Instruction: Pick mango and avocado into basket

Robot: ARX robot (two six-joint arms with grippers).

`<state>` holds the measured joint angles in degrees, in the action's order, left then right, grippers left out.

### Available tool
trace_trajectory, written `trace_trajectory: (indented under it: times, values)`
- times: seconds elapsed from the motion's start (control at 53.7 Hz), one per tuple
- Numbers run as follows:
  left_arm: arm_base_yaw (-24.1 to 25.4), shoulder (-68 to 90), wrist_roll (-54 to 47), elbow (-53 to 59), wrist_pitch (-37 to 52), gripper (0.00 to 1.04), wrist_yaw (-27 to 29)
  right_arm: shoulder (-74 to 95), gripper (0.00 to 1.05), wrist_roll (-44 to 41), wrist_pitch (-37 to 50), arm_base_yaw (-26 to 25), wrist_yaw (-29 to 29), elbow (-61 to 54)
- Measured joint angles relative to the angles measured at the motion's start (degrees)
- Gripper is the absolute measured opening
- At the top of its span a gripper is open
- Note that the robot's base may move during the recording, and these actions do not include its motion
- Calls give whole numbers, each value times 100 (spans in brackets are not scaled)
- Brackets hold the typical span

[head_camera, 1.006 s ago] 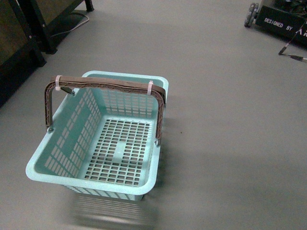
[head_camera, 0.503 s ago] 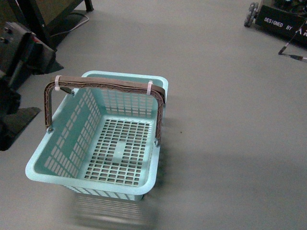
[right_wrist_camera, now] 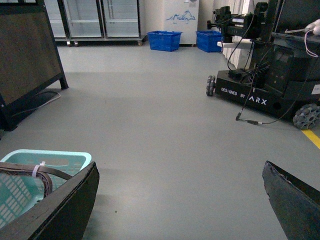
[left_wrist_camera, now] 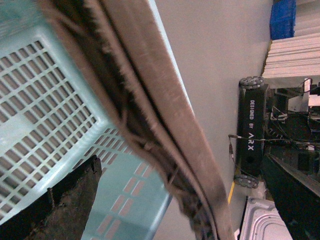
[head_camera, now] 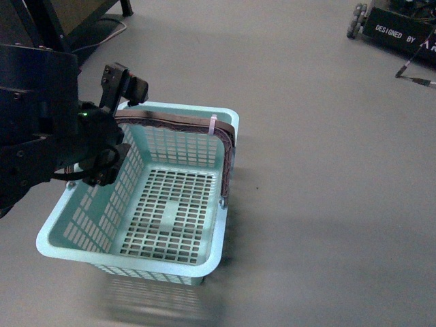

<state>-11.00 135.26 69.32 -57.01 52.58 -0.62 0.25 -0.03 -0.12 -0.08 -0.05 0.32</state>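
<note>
The light turquoise basket stands on the grey floor with nothing in it. Its brown-grey handle is raised over it. My left gripper is open at the handle's left end, above the basket's left wall. In the left wrist view the handle runs close across my left gripper, and one dark finger shows over the slotted wall. My right gripper is open over bare floor, with a corner of the basket beside one finger. The mango and the avocado are out of view.
A black wheeled ARX robot base stands at the far right, with a cable on the floor beside it. Black-framed furniture stands at the far left. Blue crates and glass-door cabinets line the far wall.
My left arm has come in from the left and now reaches over the basket's left side, up to the handle. The basket has not moved.
</note>
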Motion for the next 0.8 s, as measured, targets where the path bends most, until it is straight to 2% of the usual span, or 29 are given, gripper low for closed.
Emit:
trace_trajectory:
  times: [0.205,0.261,0.373,0.503,0.522,0.54,0.615,0.689,0.801]
  values:
    - [-83,590,164,-863,210,97,-153,0,97,0,0,2,0,0]
    - [-96,658,280,-920,389,88,-184,0,97,0,0,0,0,0]
    - [-61,704,820,-686,1751,62,-566,0,97,0,0,2,0,2]
    - [66,463,962,-319,2625,41,-584,0,97,0,0,2,0,0]
    - [85,415,1008,-286,2651,38,-584,0,97,0,0,0,0,0]
    - [133,310,1078,-221,2682,30,-573,0,97,0,0,0,0,2]
    - [278,-278,1585,219,2474,20,-514,0,97,0,0,2,0,0]
    - [317,-1080,1600,704,2057,13,-579,0,97,0,0,2,0,0]
    - [400,-2483,1287,1193,1318,10,-562,0,97,0,0,0,0,2]
